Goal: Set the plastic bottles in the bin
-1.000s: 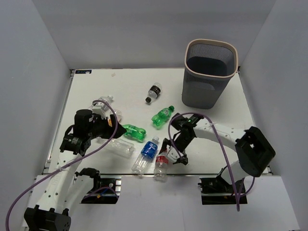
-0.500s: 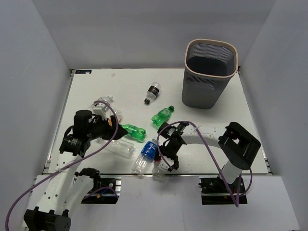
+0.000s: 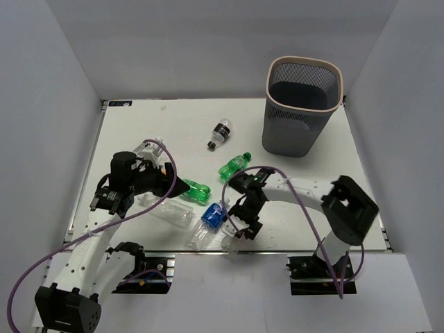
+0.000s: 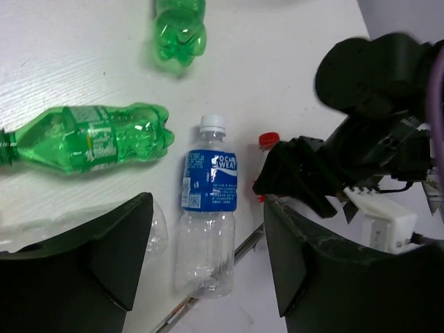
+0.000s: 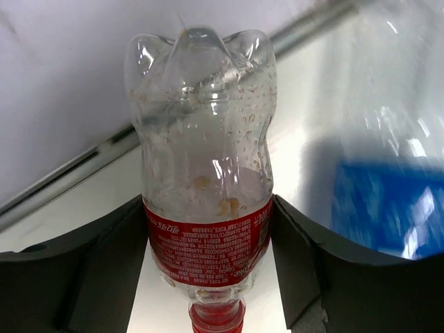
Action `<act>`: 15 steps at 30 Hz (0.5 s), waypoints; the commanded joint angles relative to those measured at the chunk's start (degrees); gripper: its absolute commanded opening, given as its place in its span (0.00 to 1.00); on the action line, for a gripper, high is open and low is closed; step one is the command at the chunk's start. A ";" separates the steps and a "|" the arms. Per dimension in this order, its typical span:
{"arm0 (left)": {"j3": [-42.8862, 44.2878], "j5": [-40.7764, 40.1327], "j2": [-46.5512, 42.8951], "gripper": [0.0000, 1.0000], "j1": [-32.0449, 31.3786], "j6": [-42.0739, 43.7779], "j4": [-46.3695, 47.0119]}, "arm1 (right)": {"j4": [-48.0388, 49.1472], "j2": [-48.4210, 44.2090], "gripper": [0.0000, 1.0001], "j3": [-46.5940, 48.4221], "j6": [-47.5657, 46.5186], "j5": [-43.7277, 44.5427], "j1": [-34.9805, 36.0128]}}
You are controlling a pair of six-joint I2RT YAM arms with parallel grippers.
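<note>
The right end effector pinches the red-capped bottle lying at the near edge of the worktop. The left end effector hangs spread over the blue-labelled bottle. The bin stands far right.

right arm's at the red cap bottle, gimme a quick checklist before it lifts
1. Red-capped bottle between the right gripper fingers: ok, they flank its label.
2. Firm grip: cannot tell; no squeeze shows.
3. Blue-labelled bottle free of the lift: cannot tell; it lies right beside the outer finger.
4. Left gripper out of the way: probably not ok; it hangs open over the blue-labelled bottle, close to the right arm.
5. Bin upright, mouth open: ok.
</note>
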 commanded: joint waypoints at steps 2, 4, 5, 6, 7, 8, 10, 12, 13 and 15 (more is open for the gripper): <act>-0.23 3.96 3.34 0.74 -1.73 -0.49 6.18 | -3.97 -13.73 0.13 -2.13 16.92 -2.23 -4.83; 0.39 3.96 4.93 0.74 -2.52 -0.49 7.50 | 0.67 -20.74 0.10 -3.45 21.88 -0.74 -7.63; 0.91 3.96 6.68 0.74 -3.49 0.21 7.51 | 1.66 -22.45 0.06 -3.72 30.60 0.92 -9.39; 0.92 3.96 7.48 0.74 -4.02 0.83 7.51 | 2.62 -23.86 0.05 -3.81 33.12 3.02 -10.10; 0.92 3.96 8.36 0.74 -4.55 0.83 8.90 | 4.81 -25.09 0.05 -3.03 40.55 4.00 -11.76; 0.92 4.49 9.32 0.74 -5.77 0.83 9.52 | 6.57 -28.41 0.01 -2.41 42.80 6.36 -13.52; 1.97 4.49 12.48 0.74 -7.45 0.83 10.93 | 10.34 -30.54 0.00 -0.14 51.63 11.28 -16.50; 2.76 3.70 14.51 0.74 -9.99 1.45 10.94 | 16.12 -31.95 0.00 1.19 55.72 14.28 -17.40; 3.72 2.92 15.56 0.74 -10.87 2.23 11.46 | 17.47 -31.96 0.00 3.20 60.26 17.95 -18.54; 5.22 1.94 18.11 0.74 -13.41 3.63 10.94 | 20.71 -29.34 0.00 8.90 62.49 19.65 -19.77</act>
